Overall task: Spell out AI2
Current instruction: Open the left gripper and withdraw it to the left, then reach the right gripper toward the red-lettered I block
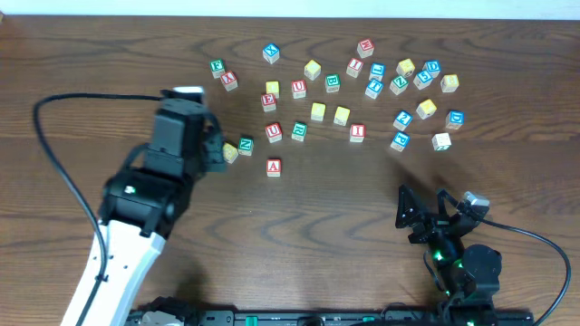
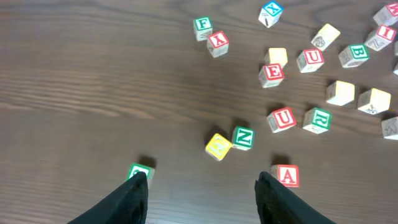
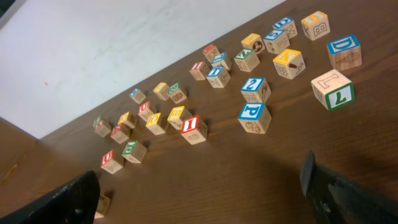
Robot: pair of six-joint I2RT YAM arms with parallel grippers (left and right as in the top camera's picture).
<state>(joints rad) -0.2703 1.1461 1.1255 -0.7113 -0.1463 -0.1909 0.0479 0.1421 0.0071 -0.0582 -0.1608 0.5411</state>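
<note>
A red A block [image 1: 273, 167] stands alone on the table in front of the scattered blocks; in the left wrist view [image 2: 286, 175] it sits just beyond my right fingertip. A red I block [image 1: 357, 132] and a blue 2 block [image 1: 402, 119] lie among the others, and both show in the right wrist view, the I block [image 3: 191, 126] and the 2 block [image 3: 255, 89]. My left gripper [image 2: 201, 186] is open and empty over bare wood, left of the A block [image 1: 216, 149]. My right gripper [image 1: 423, 213] is open and empty at the front right [image 3: 199, 199].
Many letter blocks are scattered across the back half of the table. A green N block [image 2: 242, 137] and a yellow block [image 2: 218, 147] sit just ahead of my left gripper. Another green block [image 2: 140, 171] shows just beyond its left fingertip. A blue P block [image 3: 254, 117] lies near the 2 block.
</note>
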